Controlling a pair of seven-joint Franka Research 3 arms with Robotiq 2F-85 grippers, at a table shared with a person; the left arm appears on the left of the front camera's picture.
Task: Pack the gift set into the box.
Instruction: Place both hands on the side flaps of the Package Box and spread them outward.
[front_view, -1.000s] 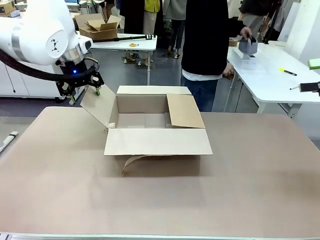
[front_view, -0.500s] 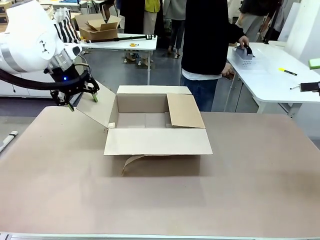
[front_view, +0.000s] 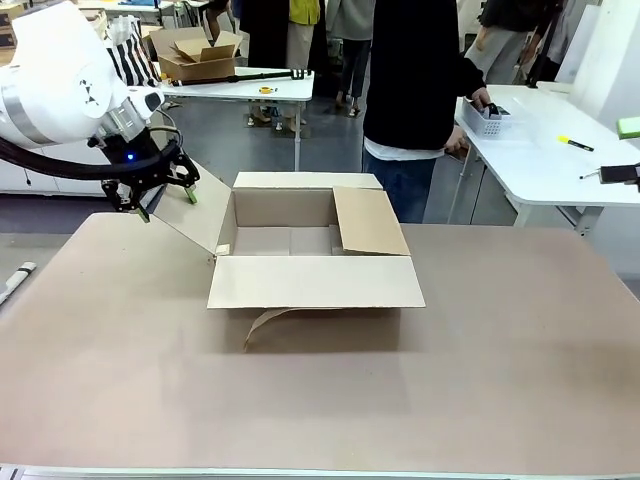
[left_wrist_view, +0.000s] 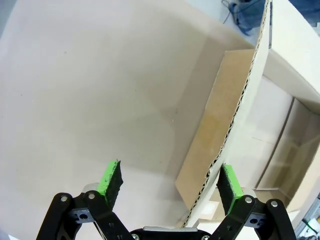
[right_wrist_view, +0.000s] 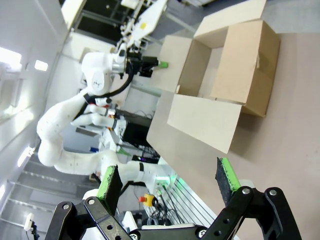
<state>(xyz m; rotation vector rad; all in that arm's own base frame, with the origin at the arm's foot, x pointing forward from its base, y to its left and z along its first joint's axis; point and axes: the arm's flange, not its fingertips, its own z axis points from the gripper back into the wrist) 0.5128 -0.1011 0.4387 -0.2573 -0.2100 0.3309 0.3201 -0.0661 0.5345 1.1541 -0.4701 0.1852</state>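
left gripper (left_wrist_view: 170, 181) spread wide, gripping nothing; the box (front_view: 315, 285) sits just ahead, its left flap (front_view: 195, 215) edge-on between the pads. step, probably: opening flaps. next: open the right flap with the right gripper so the gift set fits.

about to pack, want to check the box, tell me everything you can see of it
The box is plain brown corrugated cardboard, shallow and rectangular, upright on the table, empty. All four flaps are open: front folded outward, right drooping inward, left leaning out with its edge between the open fingers of the left tool. A brown strip curls under the front flap.
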